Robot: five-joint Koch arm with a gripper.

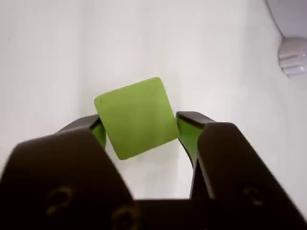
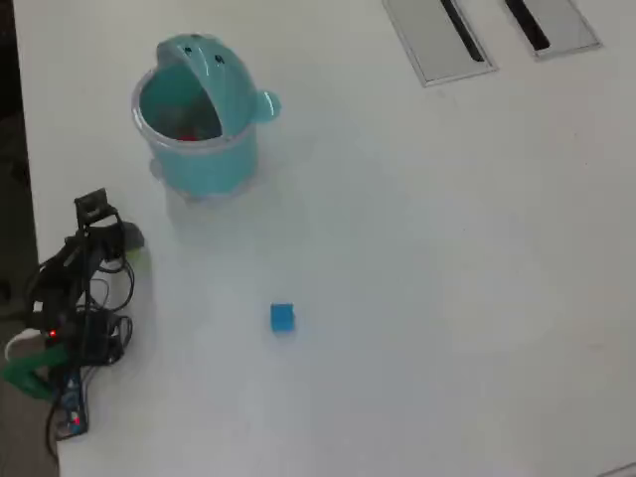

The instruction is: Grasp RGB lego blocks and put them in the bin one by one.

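In the wrist view a yellow-green lego block (image 1: pixel 136 117) sits tilted between my two dark jaws, and both inner faces press its sides, so my gripper (image 1: pixel 141 125) is shut on it. The white table lies beneath; whether the block is lifted off it I cannot tell. In the overhead view the arm (image 2: pixel 94 243) stands at the table's left edge, below the teal bin (image 2: pixel 204 149). The bin's lid is tipped open and something red (image 2: pixel 189 127) lies inside. A blue lego block (image 2: pixel 282 317) rests on the table right of the arm.
Two flat grey panels (image 2: pixel 437 40) (image 2: pixel 552 22) lie at the table's top right. Cables and electronics (image 2: pixel 65 338) bunch at the left edge. A pale ribbed object (image 1: pixel 292 55) shows at the wrist view's top right corner.
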